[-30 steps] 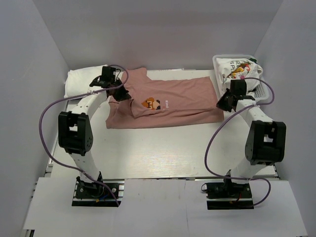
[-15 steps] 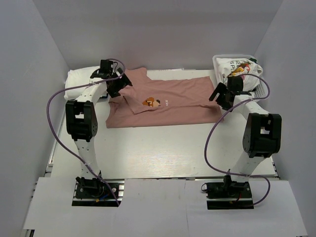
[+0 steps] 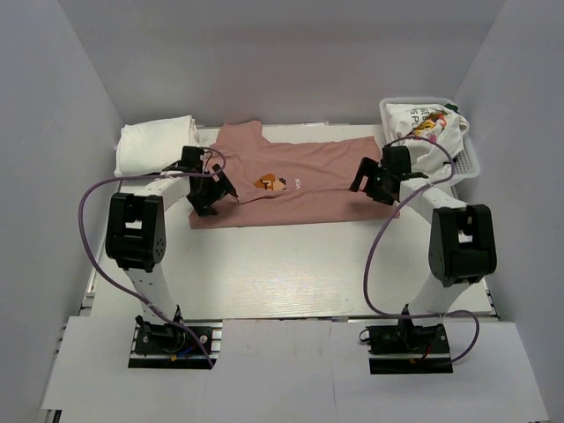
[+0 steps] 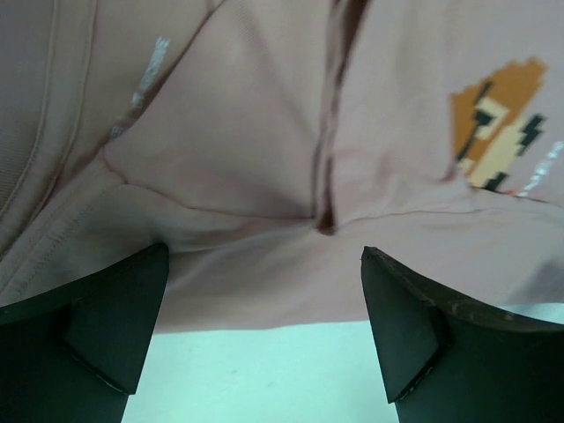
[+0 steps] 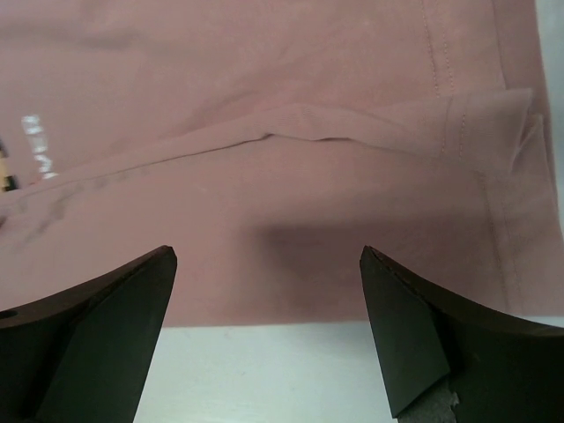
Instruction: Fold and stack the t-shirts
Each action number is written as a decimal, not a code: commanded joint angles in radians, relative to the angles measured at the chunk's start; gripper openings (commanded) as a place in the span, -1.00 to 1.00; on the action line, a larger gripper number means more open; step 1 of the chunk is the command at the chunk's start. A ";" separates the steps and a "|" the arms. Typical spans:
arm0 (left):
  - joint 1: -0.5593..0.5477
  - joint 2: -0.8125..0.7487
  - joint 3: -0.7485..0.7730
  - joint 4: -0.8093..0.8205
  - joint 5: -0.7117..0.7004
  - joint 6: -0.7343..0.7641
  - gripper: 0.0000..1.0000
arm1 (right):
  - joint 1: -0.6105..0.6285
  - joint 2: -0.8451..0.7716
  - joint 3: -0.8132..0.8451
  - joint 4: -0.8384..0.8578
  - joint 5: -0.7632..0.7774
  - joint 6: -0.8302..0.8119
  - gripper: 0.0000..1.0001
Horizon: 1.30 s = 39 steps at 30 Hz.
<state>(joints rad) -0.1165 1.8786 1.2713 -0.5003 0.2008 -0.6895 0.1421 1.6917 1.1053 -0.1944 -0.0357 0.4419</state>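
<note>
Seen from above, a dusty-pink t-shirt (image 3: 295,181) lies flat and sideways across the far half of the white table (image 3: 291,264), shoulders to the left, hem to the right, print facing up. The left gripper (image 3: 208,196) hovers over the shirt's near left corner and the right gripper (image 3: 370,181) over its near right end; both are spread wide and hold nothing. The step in hand looks like taking up the near long edge for the next fold. To do it well, both arms should probably pinch every layer at that edge and carry it over level, so the crease runs straight. Folded white tees (image 3: 154,145) sit just beside the shoulder end. A mesh basket (image 3: 467,163) holding a white tee with colourful print (image 3: 423,122) stands just beside the hem end and crowds the right arm. Purple cables (image 3: 88,198) loop near both arms. In the left wrist view, the fingers (image 4: 106,326) are wide apart over a folded sleeve, with the pixel-art print (image 4: 498,132) to the right. In the right wrist view, spread fingers frame the near long edge, where a ridge could bunch up.
</note>
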 commanded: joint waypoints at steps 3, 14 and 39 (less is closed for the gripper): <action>-0.002 -0.016 -0.088 0.036 -0.004 -0.007 1.00 | -0.004 0.130 0.053 0.059 0.031 -0.063 0.81; 0.009 -0.007 -0.129 0.055 -0.017 0.025 1.00 | -0.018 0.313 0.287 0.241 0.138 -0.175 0.81; 0.009 -0.111 -0.219 0.066 -0.047 0.015 1.00 | 0.007 0.048 -0.167 0.199 0.020 -0.103 0.81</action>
<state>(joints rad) -0.1104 1.8114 1.1202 -0.3740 0.1982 -0.6739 0.1509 1.7145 0.9443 -0.0010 -0.0292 0.3115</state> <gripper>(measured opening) 0.994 0.904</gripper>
